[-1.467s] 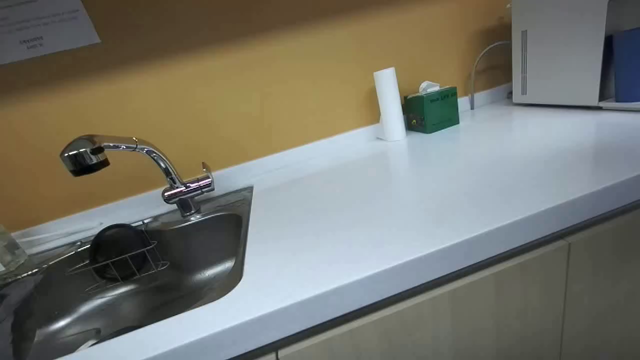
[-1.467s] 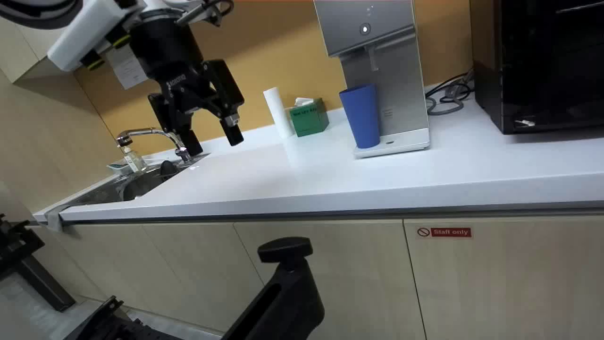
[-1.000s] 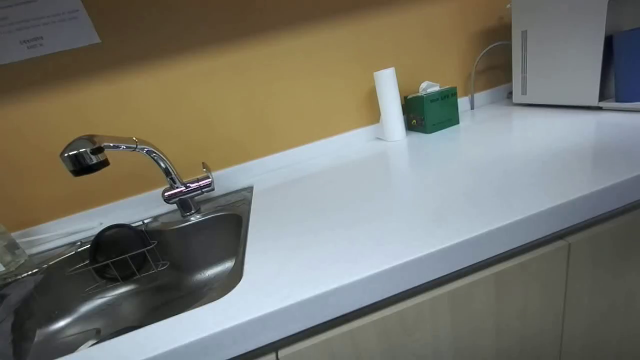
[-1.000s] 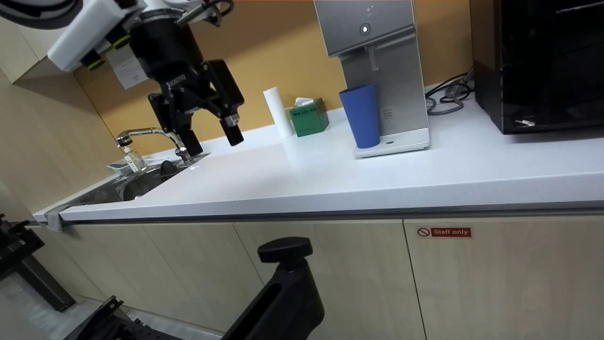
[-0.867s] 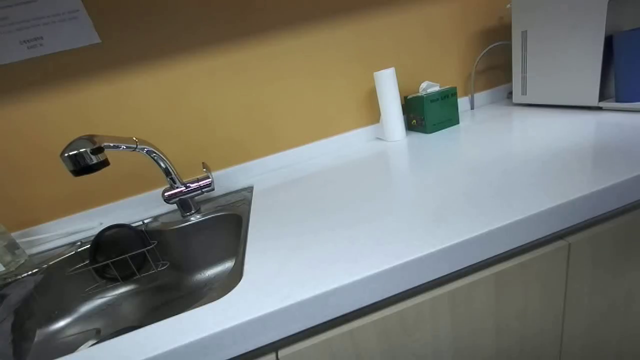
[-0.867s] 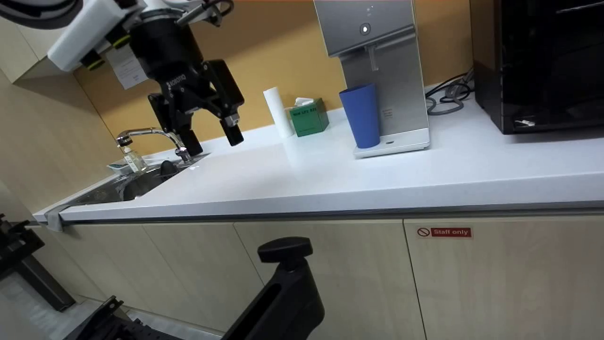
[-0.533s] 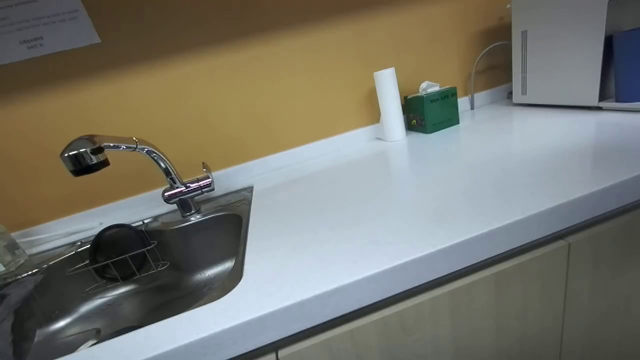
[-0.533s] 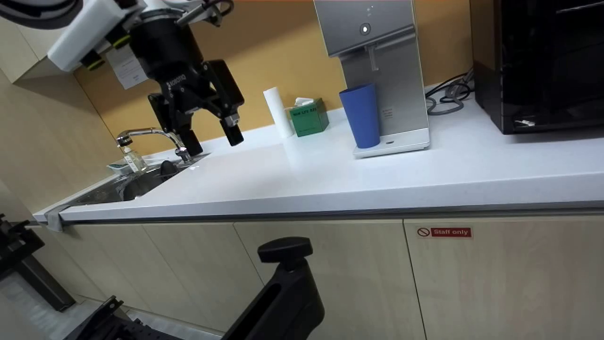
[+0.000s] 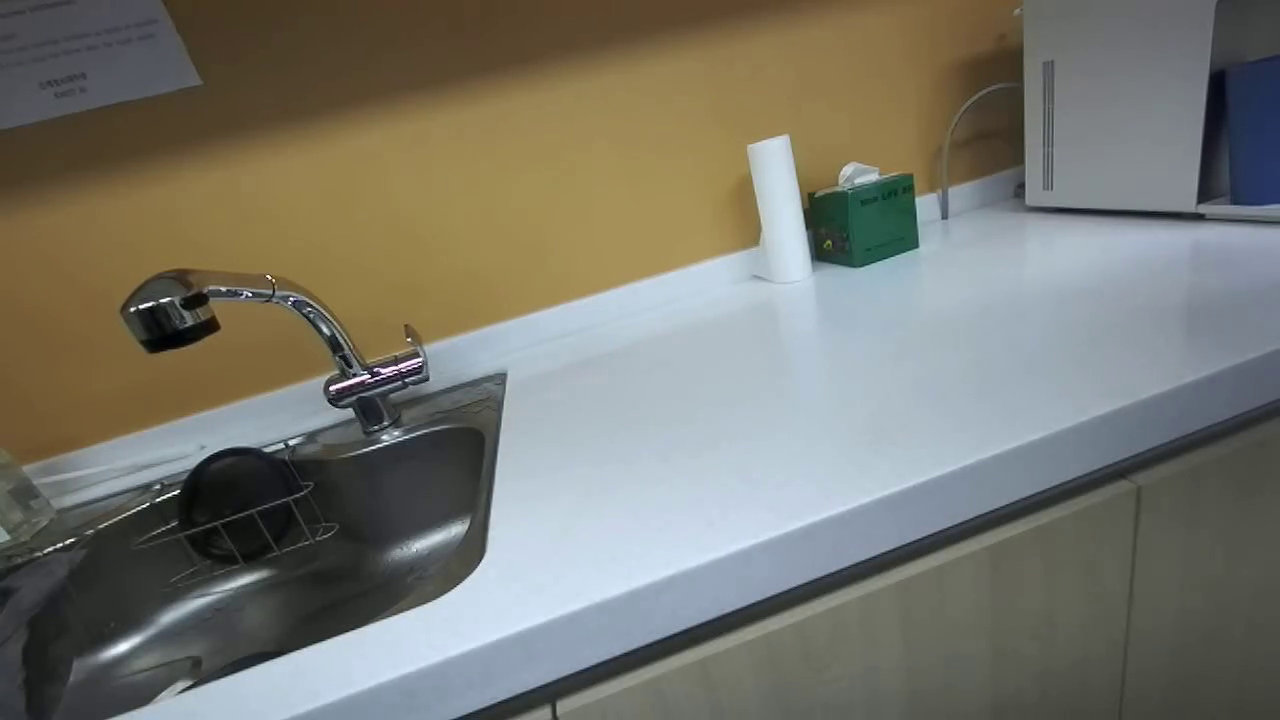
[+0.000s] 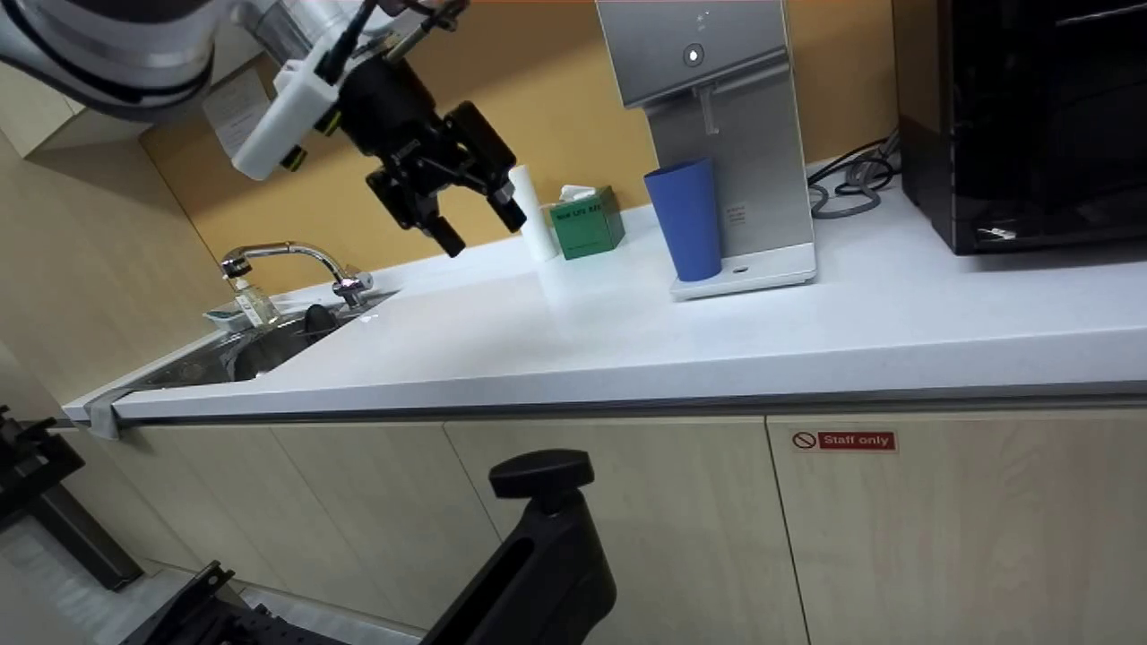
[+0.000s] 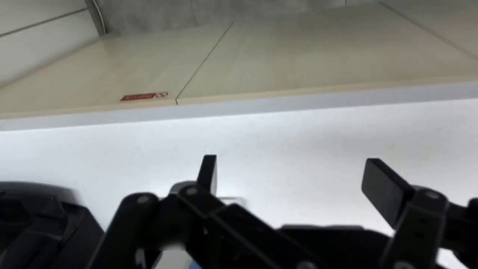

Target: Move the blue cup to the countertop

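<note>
The blue cup (image 10: 688,219) stands upright on the white drip tray (image 10: 771,266) of a grey dispenser in an exterior view. It also shows cut off at the right edge in an exterior view (image 9: 1255,130). In the wrist view only a small blue patch (image 11: 194,265) shows behind the gripper. The countertop (image 10: 502,331) is long, glossy and white, and also shows in an exterior view (image 9: 800,380) and the wrist view (image 11: 283,134). My gripper (image 10: 484,233) is open and empty, above the countertop, apart from the cup on the sink side. In the wrist view its fingers (image 11: 291,164) are wide apart.
A white paper roll (image 10: 530,215) and green tissue box (image 10: 588,224) stand at the wall. The grey dispenser (image 10: 762,161) rises behind the cup. A black appliance (image 10: 1039,125) stands farther right. The steel sink (image 9: 400,510) with faucet (image 9: 320,320) is at the far left.
In an exterior view the arm and gripper have moved right and slightly up, nearer the cup, and now overlap the paper roll. The gripper stays open. The cup has not moved.
</note>
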Controlling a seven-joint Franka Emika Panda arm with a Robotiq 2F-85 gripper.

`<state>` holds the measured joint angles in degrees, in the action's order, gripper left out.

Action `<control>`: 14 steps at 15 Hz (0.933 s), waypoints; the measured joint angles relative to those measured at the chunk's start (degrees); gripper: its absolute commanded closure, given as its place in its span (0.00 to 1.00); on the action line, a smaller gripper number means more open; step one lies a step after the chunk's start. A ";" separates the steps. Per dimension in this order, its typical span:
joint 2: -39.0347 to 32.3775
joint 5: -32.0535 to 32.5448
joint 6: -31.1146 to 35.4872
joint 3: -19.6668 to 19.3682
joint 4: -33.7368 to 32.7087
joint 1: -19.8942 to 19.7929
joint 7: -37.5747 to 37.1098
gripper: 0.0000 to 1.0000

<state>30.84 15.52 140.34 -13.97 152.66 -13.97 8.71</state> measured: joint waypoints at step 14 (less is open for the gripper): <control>-20.04 -12.34 22.24 3.69 -7.31 0.81 -11.48 0.00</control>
<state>10.80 3.17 162.58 -10.27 145.35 -13.16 -2.77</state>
